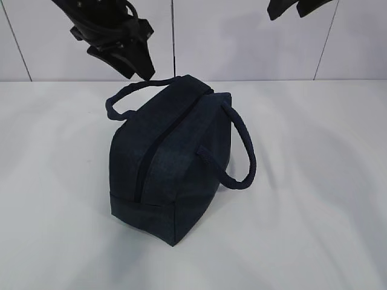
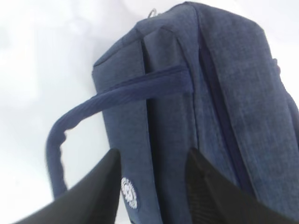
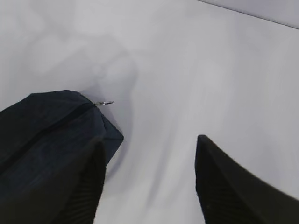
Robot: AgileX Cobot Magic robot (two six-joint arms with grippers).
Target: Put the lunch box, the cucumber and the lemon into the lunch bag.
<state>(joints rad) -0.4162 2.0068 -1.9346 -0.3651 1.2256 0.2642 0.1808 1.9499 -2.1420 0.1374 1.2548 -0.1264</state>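
Note:
The dark navy lunch bag stands on the white table, its top zipper shut and both loop handles hanging to the sides. It also shows in the left wrist view and in the right wrist view, where its silver ring pull sticks out at the end. My left gripper hovers open above the bag's far left handle; it holds nothing. My right gripper is raised at the top right, open and empty. The lunch box, the cucumber and the lemon are out of view.
The white table stretches around the bag. A white panelled wall stands behind it.

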